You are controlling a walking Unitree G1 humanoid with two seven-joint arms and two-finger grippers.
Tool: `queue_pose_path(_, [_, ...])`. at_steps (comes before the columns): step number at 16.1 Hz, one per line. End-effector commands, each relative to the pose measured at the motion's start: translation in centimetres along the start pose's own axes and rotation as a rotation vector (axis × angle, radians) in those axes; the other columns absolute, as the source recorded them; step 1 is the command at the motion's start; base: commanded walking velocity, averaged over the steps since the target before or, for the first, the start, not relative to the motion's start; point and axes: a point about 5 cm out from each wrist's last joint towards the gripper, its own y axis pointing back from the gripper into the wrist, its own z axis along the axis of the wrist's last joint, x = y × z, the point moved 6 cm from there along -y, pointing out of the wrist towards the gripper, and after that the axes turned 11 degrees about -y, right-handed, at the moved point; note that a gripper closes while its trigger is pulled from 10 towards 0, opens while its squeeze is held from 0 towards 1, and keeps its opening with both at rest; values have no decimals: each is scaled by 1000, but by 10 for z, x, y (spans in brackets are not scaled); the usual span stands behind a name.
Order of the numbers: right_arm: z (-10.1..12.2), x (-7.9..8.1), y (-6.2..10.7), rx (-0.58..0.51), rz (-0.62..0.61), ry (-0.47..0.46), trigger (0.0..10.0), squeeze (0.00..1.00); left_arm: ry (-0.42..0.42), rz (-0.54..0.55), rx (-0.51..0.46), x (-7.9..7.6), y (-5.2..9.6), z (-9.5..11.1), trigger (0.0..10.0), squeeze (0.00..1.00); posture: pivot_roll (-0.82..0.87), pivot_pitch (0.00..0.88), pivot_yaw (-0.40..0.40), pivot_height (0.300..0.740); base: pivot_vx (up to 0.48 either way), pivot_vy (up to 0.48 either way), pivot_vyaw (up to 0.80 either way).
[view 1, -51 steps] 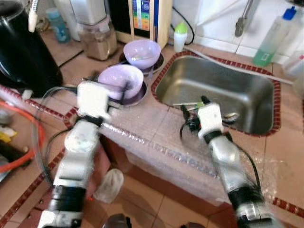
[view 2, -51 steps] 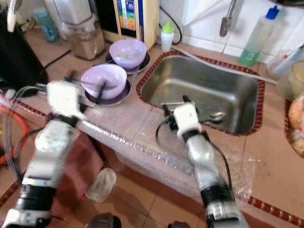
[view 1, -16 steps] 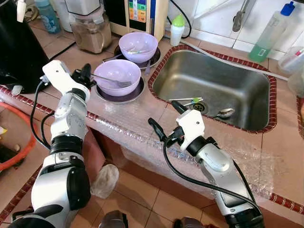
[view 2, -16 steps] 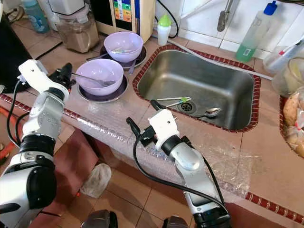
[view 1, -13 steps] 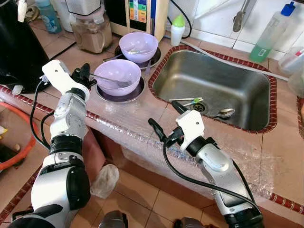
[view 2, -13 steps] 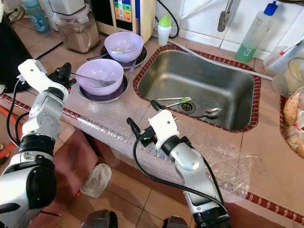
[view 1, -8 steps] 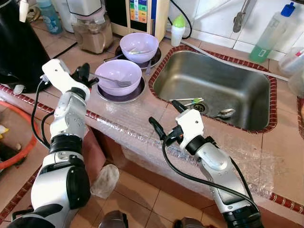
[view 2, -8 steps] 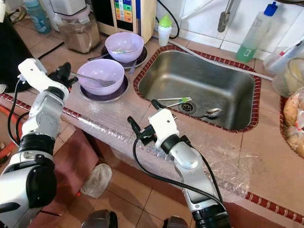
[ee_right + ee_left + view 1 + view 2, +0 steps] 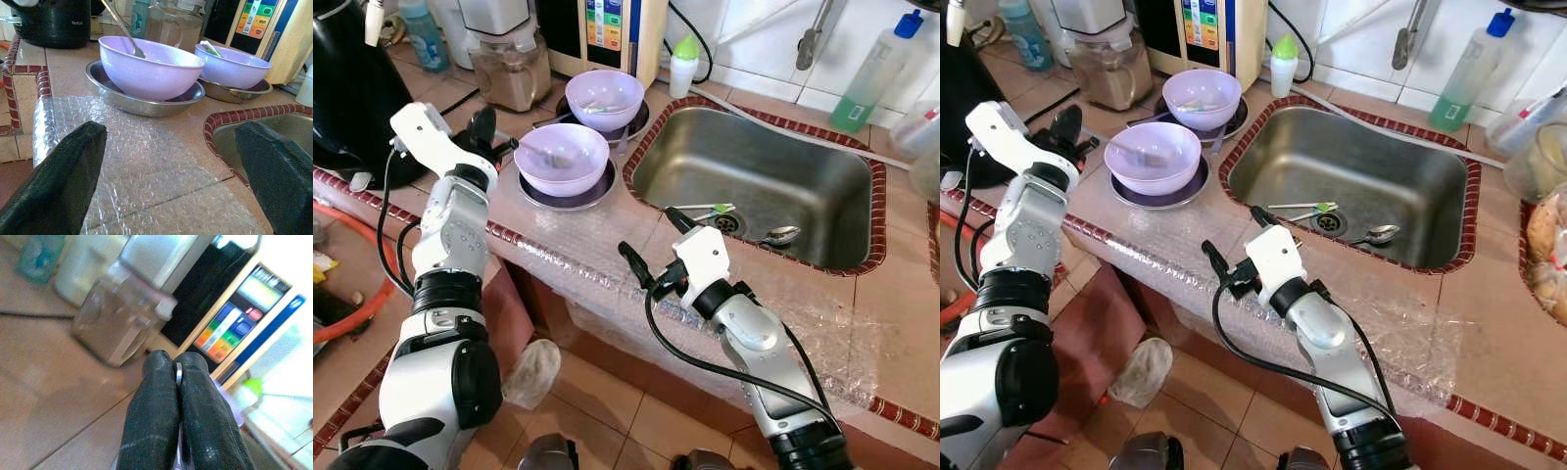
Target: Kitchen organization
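Note:
A purple bowl [image 9: 566, 159] stands on a metal plate [image 9: 570, 198] on the tiled counter, left of the sink. A metal fork [image 9: 534, 149] reaches into this bowl, its head blurred. My left gripper [image 9: 490, 134] is at the bowl's left side, shut on the fork's handle; the thin metal handle [image 9: 178, 374] shows between the pressed fingers. A second purple bowl [image 9: 604, 98] with utensils inside sits on its own plate behind. My right gripper [image 9: 648, 235] hangs open over the counter's front edge, its fingers [image 9: 66, 178] wide apart, holding nothing.
The steel sink [image 9: 773, 162] holds a spoon [image 9: 781, 235] and green-handled utensils [image 9: 707, 211]. Bubble wrap [image 9: 607, 264] covers the counter's front. A black kettle [image 9: 347, 98] stands at left, a blender jar [image 9: 509, 73] and small bottle [image 9: 682, 67] at the back, a green bottle [image 9: 876, 73] far right.
My left gripper has shifted across the counter with the fork, whose head now moves inside the bowl. The right gripper has stayed open in place. The camera has drifted a little.

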Motion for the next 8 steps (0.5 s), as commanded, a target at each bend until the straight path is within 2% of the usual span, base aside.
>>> queue_pose_path(1, [4,-3,-2,-19,-14,15,10000,0,2,-65,-67,-14,-2,19,0,0,-10,31,53,740,0,0,0])
queue_pose_path(3, [4,-6,-3,-27,-31,27,10000,0,-2,-129,-81,-28,0,24,0,0,-8,28,55,740,0,0,0])
queue_pose_path(5, [7,-15,-5,-43,-76,52,10000,0,-17,-212,-96,-48,2,30,0,0,-8,25,57,740,0,0,0])
queue_pose_path(6, [7,-16,-5,-45,-80,54,10000,0,-18,-220,-96,-50,3,31,0,0,-8,25,57,740,0,0,0])
queue_pose_path(8, [20,-24,-6,-90,-115,124,10000,0,-48,-348,-95,-86,11,33,0,0,-7,28,54,740,0,0,0])
